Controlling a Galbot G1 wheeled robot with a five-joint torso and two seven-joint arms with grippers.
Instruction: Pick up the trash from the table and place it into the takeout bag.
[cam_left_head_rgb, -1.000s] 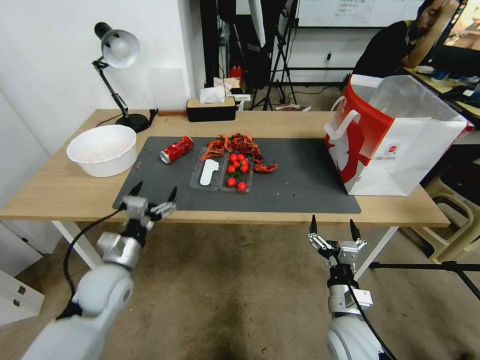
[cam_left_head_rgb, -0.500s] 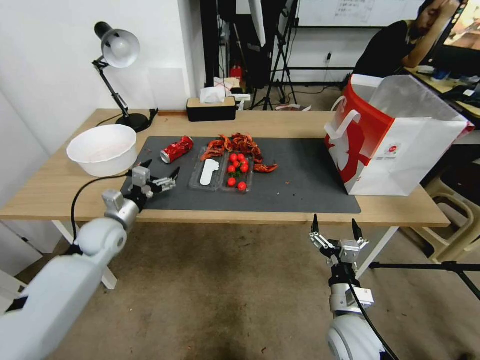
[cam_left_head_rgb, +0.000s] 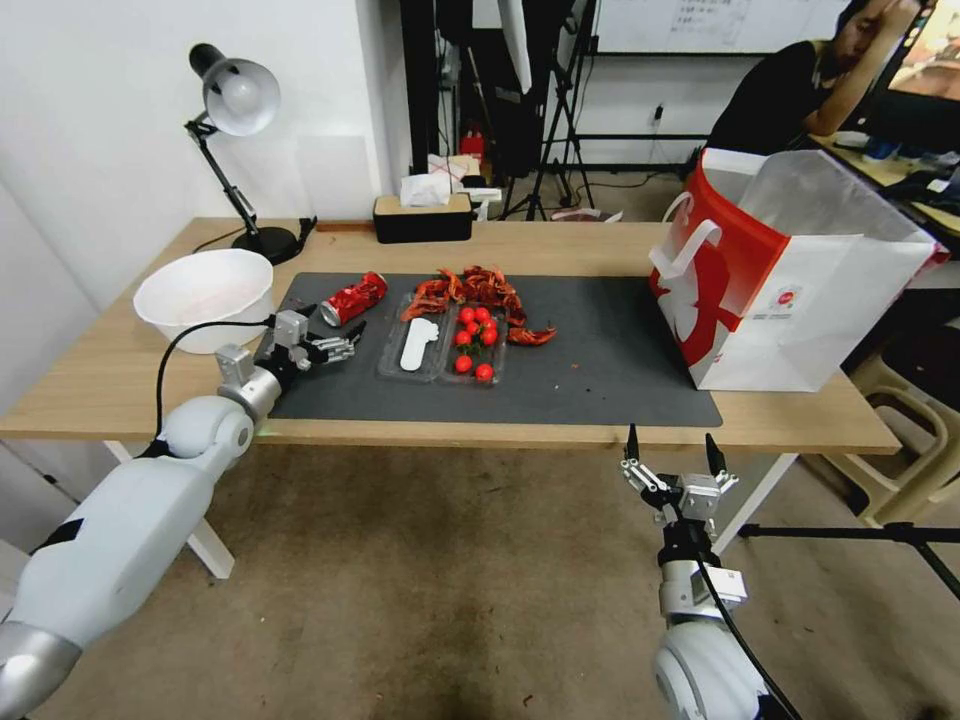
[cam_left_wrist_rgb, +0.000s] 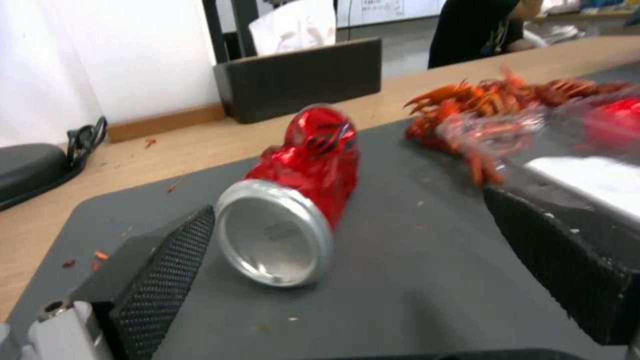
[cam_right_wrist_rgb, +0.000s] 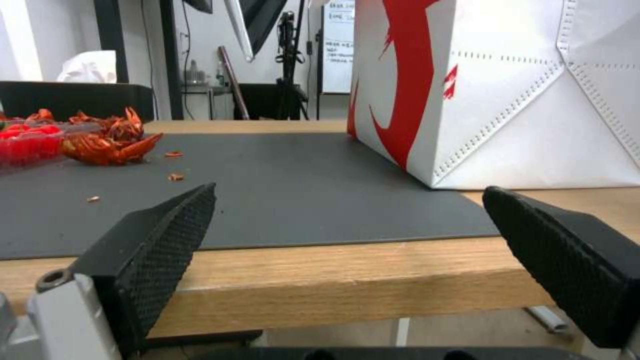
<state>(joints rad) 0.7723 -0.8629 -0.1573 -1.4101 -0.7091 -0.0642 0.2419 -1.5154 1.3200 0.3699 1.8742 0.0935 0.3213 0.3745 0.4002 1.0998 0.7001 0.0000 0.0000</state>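
Head view: crushed red metal can (cam_left_head_rgb: 352, 299) lying on its side, left of middle in the frame, on the big dark grey mat (cam_left_head_rgb: 600, 370) of the long light-wood bench (cam_left_head_rgb: 110, 370). Left claw (cam_left_head_rgb: 325, 340) low over the mat, just below the can in the frame, fingers spread open, nothing held. Right claw (cam_left_head_rgb: 672, 462) at lower right of the frame, in front of the bench edge, fingers also wide open and empty.

Left wrist view: can (cam_left_wrist_rgb: 293, 190) in the middle of the frame, round silver end facing the camera, between the two black fingers (cam_left_wrist_rgb: 157, 265) but not touched yet.

Big boxy red and white paper bag (cam_left_head_rgb: 790, 290) standing open at the right of the head frame, well apart from the can.

Probably very light and thin, already bent, so easy to squash more. Smooth metal, maybe a bit slippery, and round, so likely to roll. Best hold: across the crumpled red middle, one finger on each side, with a soft squeeze.
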